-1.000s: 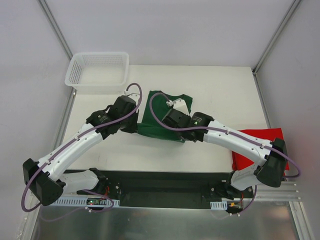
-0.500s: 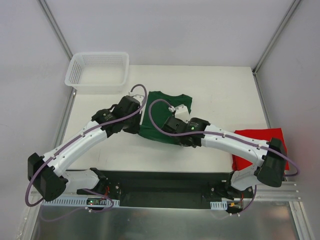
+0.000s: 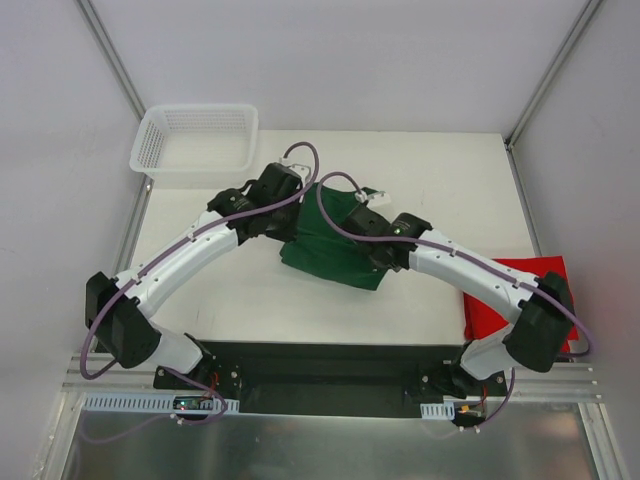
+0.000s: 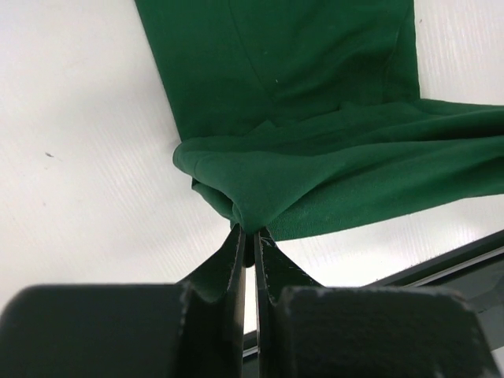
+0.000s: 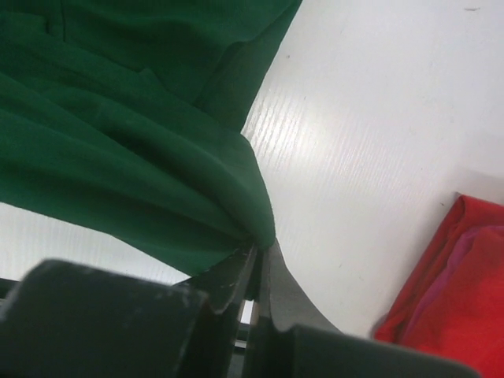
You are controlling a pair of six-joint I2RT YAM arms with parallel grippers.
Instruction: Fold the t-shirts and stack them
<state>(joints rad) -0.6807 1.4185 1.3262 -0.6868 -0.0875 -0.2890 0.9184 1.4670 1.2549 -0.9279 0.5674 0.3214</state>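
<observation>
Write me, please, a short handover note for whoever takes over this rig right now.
The left gripper is shut on a pinched edge of the green t-shirt.
The right gripper is shut on the same shirt's other side.
The green t-shirt lies mid-table, partly doubled over, with one edge lifted by both grippers. The red t-shirt lies at the right edge of the table, not gripped.
Done: green fold begun.
Left: lay that fold flat, deal with the red one, stack them.
</observation>
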